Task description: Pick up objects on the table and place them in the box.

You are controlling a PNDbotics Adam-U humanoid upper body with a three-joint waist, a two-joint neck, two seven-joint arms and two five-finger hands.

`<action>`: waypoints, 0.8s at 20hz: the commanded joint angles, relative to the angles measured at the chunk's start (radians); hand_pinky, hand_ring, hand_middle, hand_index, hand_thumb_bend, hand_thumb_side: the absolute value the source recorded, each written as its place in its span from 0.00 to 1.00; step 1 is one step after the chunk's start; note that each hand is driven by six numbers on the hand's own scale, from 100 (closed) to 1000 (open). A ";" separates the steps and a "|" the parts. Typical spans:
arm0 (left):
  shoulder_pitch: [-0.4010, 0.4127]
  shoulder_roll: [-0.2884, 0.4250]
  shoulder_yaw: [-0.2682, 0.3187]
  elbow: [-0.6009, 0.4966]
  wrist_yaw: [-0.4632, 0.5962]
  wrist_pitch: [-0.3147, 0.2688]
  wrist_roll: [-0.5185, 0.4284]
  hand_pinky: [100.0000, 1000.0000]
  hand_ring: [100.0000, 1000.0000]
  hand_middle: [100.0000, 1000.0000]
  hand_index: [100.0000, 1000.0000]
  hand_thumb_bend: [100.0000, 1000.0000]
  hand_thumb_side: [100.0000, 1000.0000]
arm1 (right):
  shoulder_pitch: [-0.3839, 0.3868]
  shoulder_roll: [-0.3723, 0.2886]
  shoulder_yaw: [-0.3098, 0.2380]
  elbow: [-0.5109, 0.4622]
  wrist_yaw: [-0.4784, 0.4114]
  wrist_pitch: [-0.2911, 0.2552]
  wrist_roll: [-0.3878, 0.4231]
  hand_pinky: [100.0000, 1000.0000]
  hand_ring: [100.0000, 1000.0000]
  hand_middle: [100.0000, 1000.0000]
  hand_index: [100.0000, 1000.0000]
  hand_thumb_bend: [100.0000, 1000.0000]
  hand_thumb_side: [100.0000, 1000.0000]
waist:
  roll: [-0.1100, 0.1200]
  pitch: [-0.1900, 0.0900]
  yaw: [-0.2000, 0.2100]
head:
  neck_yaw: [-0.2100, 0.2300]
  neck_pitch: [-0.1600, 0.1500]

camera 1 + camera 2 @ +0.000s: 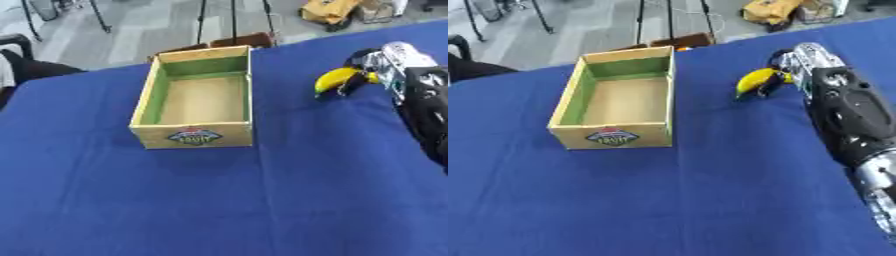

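A yellow banana (pixel 336 79) is held at the right, a little above the blue table, to the right of the box. My right hand (pixel 796 64) is shut on the banana, its dark fingers curled round the banana's right end; the black and silver forearm (pixel 852 120) runs down the right side. The wooden box (pixel 198 99) stands open at centre left, green on its inner walls, a coloured label on its front, nothing visible inside. My left hand shows in neither view.
The blue tablecloth (pixel 262 200) covers the whole table; its far edge runs behind the box. Beyond it lie grey floor, stand legs, a yellow bag (pixel 328 10) and a brown object (pixel 245 40) just behind the box.
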 commanded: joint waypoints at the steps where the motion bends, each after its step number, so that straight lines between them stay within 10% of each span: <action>1: -0.003 0.011 0.002 -0.020 0.002 -0.001 -0.006 0.20 0.69 0.71 0.69 0.00 0.87 | -0.036 -0.009 -0.009 -0.005 0.015 0.006 -0.006 0.98 1.00 0.99 1.00 0.00 0.46 | -0.004 -0.012 0.002 | -0.003 -0.009; 16: -0.001 0.008 0.001 -0.020 0.002 -0.001 -0.008 0.20 0.69 0.71 0.69 0.00 0.86 | -0.041 -0.006 -0.010 0.000 0.017 0.026 -0.051 0.92 1.00 0.97 1.00 0.00 0.54 | 0.001 -0.010 -0.003 | -0.005 -0.011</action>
